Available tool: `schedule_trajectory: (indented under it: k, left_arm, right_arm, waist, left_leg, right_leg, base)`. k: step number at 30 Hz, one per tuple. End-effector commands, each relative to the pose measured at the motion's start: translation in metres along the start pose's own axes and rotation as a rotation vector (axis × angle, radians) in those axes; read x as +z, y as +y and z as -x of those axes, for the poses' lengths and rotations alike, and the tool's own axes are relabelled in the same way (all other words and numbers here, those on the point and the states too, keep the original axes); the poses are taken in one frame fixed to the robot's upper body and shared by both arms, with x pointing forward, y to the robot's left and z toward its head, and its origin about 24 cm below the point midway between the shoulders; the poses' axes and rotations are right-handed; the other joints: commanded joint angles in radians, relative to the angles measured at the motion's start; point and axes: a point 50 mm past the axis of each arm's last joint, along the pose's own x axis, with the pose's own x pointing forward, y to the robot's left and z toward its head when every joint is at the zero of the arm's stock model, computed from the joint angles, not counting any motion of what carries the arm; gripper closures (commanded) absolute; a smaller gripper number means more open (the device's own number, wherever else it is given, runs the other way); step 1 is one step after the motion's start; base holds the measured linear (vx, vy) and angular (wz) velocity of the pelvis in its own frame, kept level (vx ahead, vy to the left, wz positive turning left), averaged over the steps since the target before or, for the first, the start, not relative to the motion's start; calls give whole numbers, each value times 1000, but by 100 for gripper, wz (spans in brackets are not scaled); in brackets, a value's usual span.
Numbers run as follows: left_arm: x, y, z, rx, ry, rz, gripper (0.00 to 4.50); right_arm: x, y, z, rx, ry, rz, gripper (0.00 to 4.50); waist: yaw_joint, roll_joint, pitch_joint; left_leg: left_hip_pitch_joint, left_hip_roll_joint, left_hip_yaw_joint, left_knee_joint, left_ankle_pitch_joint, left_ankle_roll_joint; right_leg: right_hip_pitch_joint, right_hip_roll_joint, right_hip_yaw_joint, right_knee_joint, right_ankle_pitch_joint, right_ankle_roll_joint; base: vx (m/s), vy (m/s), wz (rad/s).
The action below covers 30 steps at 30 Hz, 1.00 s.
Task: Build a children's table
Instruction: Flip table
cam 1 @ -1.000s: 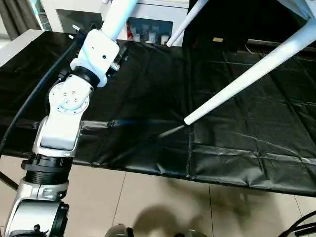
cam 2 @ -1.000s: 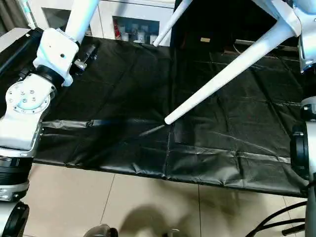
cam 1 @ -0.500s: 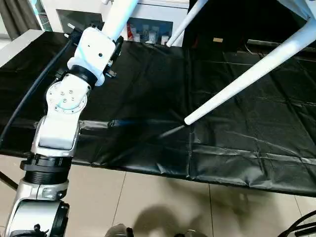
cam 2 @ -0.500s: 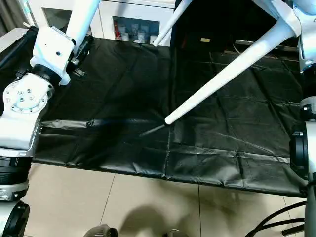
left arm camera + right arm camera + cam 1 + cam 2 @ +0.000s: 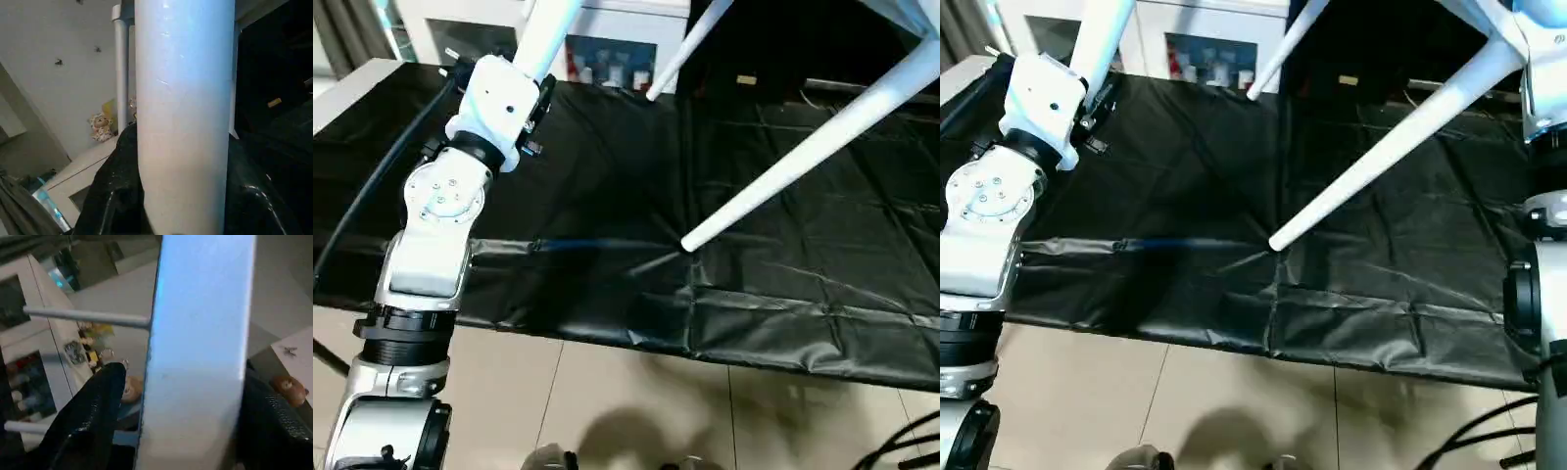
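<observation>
The white children's table hangs tilted above the black-covered bench (image 5: 587, 186). One long leg (image 5: 803, 157) slants down to a tip just above the sheet. A second leg (image 5: 690, 44) points toward the cabinet. My left gripper (image 5: 536, 93) is shut on a third leg (image 5: 548, 24); in the left wrist view that leg (image 5: 183, 98) sits tight between both black fingers (image 5: 115, 191). A corner of the table top (image 5: 1484, 15) shows at the upper right beside my right arm (image 5: 1542, 78). My right gripper (image 5: 195, 421) stands open around a white table part (image 5: 200, 333), with a gap at one finger (image 5: 93, 416).
A white cabinet with glass doors (image 5: 607, 54) stands behind the bench. A black cable (image 5: 372, 186) runs along my left arm, and more cables (image 5: 1489, 431) hang from my right arm at the front right. The bench's front edge runs across the middle.
My left wrist has stayed almost in place. The leg tips have dropped slightly toward the sheet. The right arm has moved little.
</observation>
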Motion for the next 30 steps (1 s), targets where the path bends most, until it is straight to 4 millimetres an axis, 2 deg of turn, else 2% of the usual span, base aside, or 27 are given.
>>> schedule_trajectory:
  k: [1,5,10,11,12,13,16,20,22,23,24,25,26,27,30]
  left_arm:
    - [8,-13,-3,-70,-38,-5,298]
    - [5,-12,-3,-67,-29,-7,298]
    - [0,-8,-1,-61,-8,-16,298]
    - [-1,-8,-1,-62,-4,-18,298]
    - [-2,-8,-1,-63,-2,-19,298]
    - [-3,-8,-1,-63,0,-19,298]
    - [-4,-9,-1,-68,4,-18,298]
    - [-9,-10,-1,-72,18,-17,298]
    - [-13,-10,-1,-70,31,-21,298]
    - [-14,-10,-1,-70,32,-22,298]
    - [-14,-10,-1,-70,32,-22,298]
    - [-16,-9,0,-68,39,-25,298]
    - [-16,-8,0,-68,40,-26,298]
    - [-17,-8,0,-67,43,-27,298]
    - [-20,-6,1,-67,49,-32,298]
  right_arm:
    - [6,12,-2,69,-49,-4,105]
    - [10,13,1,72,-109,-56,76]
    - [20,12,13,54,-225,-193,32]
    - [21,13,15,59,-237,-207,14]
    - [22,14,17,64,-246,-214,14]
    - [23,15,19,67,-254,-220,7]
    - [24,17,23,61,-277,-241,1]
    - [31,25,31,64,-346,-412,0]
    - [30,47,37,138,-321,-563,0]
    - [28,53,39,149,-305,-592,0]
    - [28,53,39,149,-305,-592,0]
    - [13,83,49,177,-237,-713,0]
    - [11,87,50,178,-226,-731,0]
    - [3,101,56,183,-190,-785,0]
    - [-20,143,79,174,-51,-933,0]
  waist:
    - [-4,-4,-86]
    - [-4,-6,-88]
    - [-2,-5,-91]
    - [-1,-2,-90]
    - [-2,-3,-90]
    - [0,2,-90]
    - [-1,1,-90]
    - [2,3,-89]
    - [1,4,-86]
    - [0,5,-82]
    - [-2,3,-84]
    - [-1,3,-82]
    - [4,6,-81]
    - [-2,5,-79]
    - [-3,2,-84]
  left_leg:
    - [35,57,-17,-61,-109,63]
    - [36,56,-17,-61,-114,59]
    - [34,57,-19,-61,-84,81]
    - [35,58,-20,-62,-83,84]
    - [34,58,-20,-63,-81,84]
    - [37,59,-21,-63,-86,82]
    - [38,58,-21,-65,-110,64]
    - [41,60,-23,-70,-110,61]
    - [43,59,-22,-73,-122,57]
    - [46,61,-25,-78,-156,43]
    - [50,60,-26,-79,-180,21]
    - [48,56,-22,-80,-180,10]
    - [53,59,-23,-81,-191,3]
    - [52,58,-25,-84,-210,-5]
    - [54,57,-26,-86,-227,-29]
  right_leg:
    - [56,-75,43,-55,12,-268]
    - [56,-76,42,-57,5,-268]
    - [60,-77,41,-52,49,-265]
    - [60,-77,41,-52,49,-263]
    - [60,-77,41,-53,50,-263]
    - [59,-78,40,-54,46,-264]
    - [58,-78,40,-58,12,-265]
    - [59,-79,40,-59,15,-253]
    - [59,-79,42,-65,-2,-245]
    - [59,-80,40,-70,-52,-235]
    - [59,-82,40,-73,-93,-228]
    - [60,-82,43,-81,-109,-218]
    - [55,-84,44,-82,-121,-213]
    - [54,-81,42,-83,-143,-211]
    - [53,-83,43,-87,-160,-196]
  base:
    - [0,0,0]
    - [0,0,0]
    - [0,0,0]
    - [0,0,0]
    - [0,0,0]
    - [0,0,0]
    - [0,0,0]
    - [0,0,0]
    - [0,0,0]
    - [0,0,0]
    - [0,0,0]
    - [0,0,0]
    - [0,0,0]
    - [0,0,0]
    - [0,0,0]
